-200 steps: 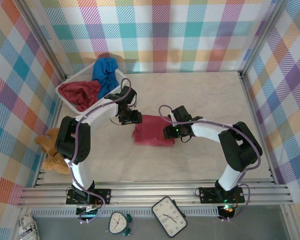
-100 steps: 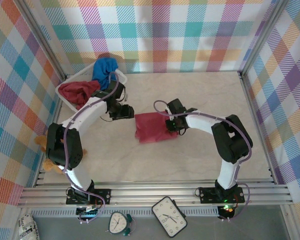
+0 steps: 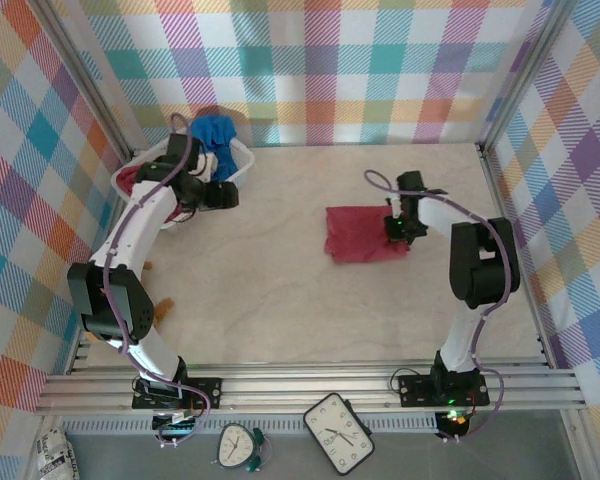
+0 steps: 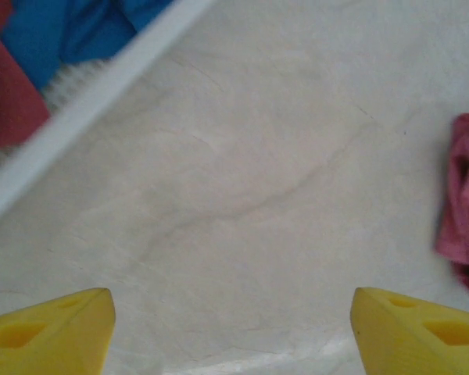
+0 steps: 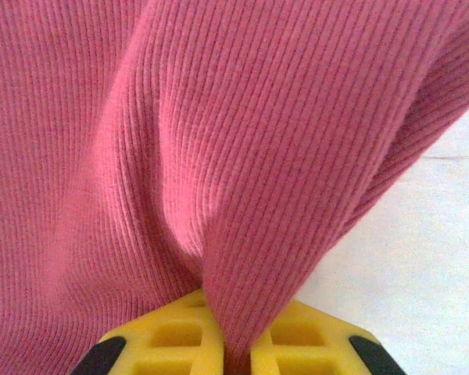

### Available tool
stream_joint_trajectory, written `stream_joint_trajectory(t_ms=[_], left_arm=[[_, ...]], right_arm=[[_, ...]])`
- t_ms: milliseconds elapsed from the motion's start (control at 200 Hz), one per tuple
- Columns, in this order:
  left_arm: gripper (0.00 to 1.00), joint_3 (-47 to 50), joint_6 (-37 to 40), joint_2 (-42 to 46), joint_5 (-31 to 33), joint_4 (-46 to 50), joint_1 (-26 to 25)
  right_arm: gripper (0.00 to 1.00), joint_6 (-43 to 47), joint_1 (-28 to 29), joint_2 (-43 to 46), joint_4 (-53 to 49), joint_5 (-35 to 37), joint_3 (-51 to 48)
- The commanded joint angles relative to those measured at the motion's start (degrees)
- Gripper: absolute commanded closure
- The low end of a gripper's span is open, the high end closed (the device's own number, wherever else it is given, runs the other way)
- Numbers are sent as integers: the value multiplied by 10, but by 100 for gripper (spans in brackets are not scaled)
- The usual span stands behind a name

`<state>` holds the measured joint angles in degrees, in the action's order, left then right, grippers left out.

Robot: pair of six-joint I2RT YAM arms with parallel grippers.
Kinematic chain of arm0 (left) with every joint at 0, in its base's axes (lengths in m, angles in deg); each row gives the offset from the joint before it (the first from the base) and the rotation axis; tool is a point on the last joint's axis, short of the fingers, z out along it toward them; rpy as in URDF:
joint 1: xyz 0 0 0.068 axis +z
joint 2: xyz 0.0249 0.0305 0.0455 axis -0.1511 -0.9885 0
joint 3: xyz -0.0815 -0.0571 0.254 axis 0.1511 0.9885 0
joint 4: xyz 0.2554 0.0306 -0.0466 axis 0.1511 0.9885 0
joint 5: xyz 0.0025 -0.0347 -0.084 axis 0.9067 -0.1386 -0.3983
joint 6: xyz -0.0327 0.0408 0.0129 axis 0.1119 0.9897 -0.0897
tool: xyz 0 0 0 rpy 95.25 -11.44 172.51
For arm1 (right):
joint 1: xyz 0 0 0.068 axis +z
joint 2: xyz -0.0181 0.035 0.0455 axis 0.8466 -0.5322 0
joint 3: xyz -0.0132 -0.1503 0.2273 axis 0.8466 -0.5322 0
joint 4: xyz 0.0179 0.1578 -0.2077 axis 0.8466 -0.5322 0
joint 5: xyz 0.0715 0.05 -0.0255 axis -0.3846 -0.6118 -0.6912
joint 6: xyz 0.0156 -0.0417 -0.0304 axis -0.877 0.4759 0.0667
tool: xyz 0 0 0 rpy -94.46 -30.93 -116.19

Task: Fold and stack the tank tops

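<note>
Red tank top [image 5: 242, 156] (ribbed) pinched inside right gripper [image 5: 228, 349].

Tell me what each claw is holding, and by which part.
Right claw is shut on the folded dark red tank top, pinching a ridge of cloth at its right edge. Left claw is open over the table, holding nothing.

Ribbed dark red tank top [image 5: 219, 156], bright blue top [image 3: 218, 133], plaid walls [image 3: 320, 70]

Clearance: tabletop [image 3: 280, 300] centre and near edge open.
The basket [image 4: 94, 101] blocks the far-left corner; red tank top [image 3: 360, 235] lies toward right edge.
</note>
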<state>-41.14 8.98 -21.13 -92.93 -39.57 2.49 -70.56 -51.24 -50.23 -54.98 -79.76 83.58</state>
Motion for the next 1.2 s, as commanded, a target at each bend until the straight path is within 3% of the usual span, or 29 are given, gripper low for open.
stream_joint_trajectory(t_ms=[0,270,435,645,865,1195], left_arm=[[17,-37,39,-15,-30,24,51],[15,-98,36,-113,-54,-11,156],[16,-151,1,-172,-45,-28,190],[16,-220,-25,-240,-14,-30,205],[16,-288,-23,-292,-12,-1,205],[20,-320,-36,-336,-23,21,205]], right_arm=[[88,69,-44,-1,-15,17,0],[86,129,-138,-23,9,51,52],[86,161,-172,-72,29,77,96],[85,170,-209,-116,26,128,147],[82,194,-226,-127,47,128,162],[75,203,-235,-147,56,228,206]])
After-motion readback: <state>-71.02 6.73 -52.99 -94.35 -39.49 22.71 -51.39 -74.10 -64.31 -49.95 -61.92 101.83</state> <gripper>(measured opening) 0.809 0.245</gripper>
